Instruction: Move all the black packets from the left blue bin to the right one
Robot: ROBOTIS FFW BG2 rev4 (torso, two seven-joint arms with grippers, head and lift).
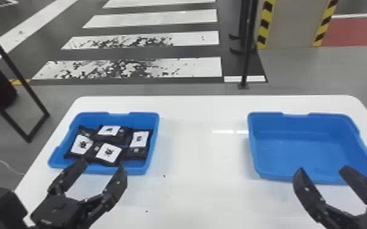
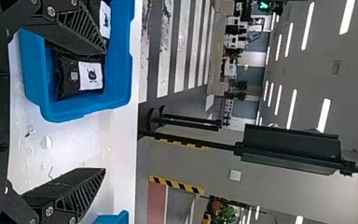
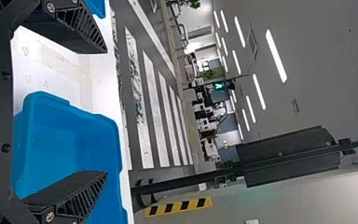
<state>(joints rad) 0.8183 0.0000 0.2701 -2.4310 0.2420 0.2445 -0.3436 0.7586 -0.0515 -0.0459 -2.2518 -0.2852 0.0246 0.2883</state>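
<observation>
- White crosswalk stripes [image 1: 173, 67] cross the dark floor beyond the left blue bin [image 1: 134, 171], which we find standing on a white table [image 1: 192, 146] with rounded corners.
- Four black packets with white labels lie close together inside that bin: one [image 1: 82, 144] on its left side, one [image 1: 109, 131] toward its far wall, one [image 1: 109, 153] toward its near wall and one [image 1: 139, 140] by its right wall.
- Right of the left bin, well apart on the same tabletop, we see the right blue bin [image 1: 301, 149], its open top facing up.
- At the left bin's near edge, the left gripper [image 1: 103, 167] is spread wide, as our head view shows; its jaws also stand well apart in the left wrist view.
- Far to the right of the left bin, beside the right bin's near edge, the right gripper [image 1: 322, 170] is spread as well, its jaws parted by a broad gap.
- Behind and to the right of the left bin, we spot a black pole [image 1: 247, 54], a pillar [image 1: 294, 24] edged in yellow-and-black stripes and, farther right, a red floor patch [image 1: 356, 30].
</observation>
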